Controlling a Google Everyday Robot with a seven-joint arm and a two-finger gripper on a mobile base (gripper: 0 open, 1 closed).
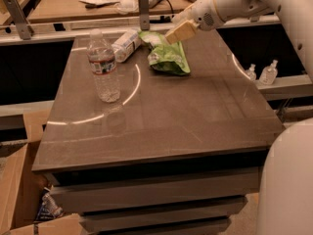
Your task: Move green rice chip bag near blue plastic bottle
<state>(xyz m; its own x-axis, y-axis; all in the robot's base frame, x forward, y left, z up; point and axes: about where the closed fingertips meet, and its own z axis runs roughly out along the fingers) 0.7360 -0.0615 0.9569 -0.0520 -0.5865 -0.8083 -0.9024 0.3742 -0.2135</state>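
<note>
The green rice chip bag (168,58) lies crinkled on the far part of the dark tabletop (166,116). Its upper left end reaches close to the blue plastic bottle (126,44), a stubby bottle with a white label lying on its side at the table's back edge. My gripper (178,32) hangs just over the bag's upper right part, at the end of the white arm (230,4) that comes in from the upper right. I cannot see whether it touches the bag.
A taller clear water bottle (103,67) stands upright left of the bag. A metal post (143,1) rises behind the table. Two small bottles (261,73) sit on a ledge to the right. Cardboard boxes (19,180) stand at lower left.
</note>
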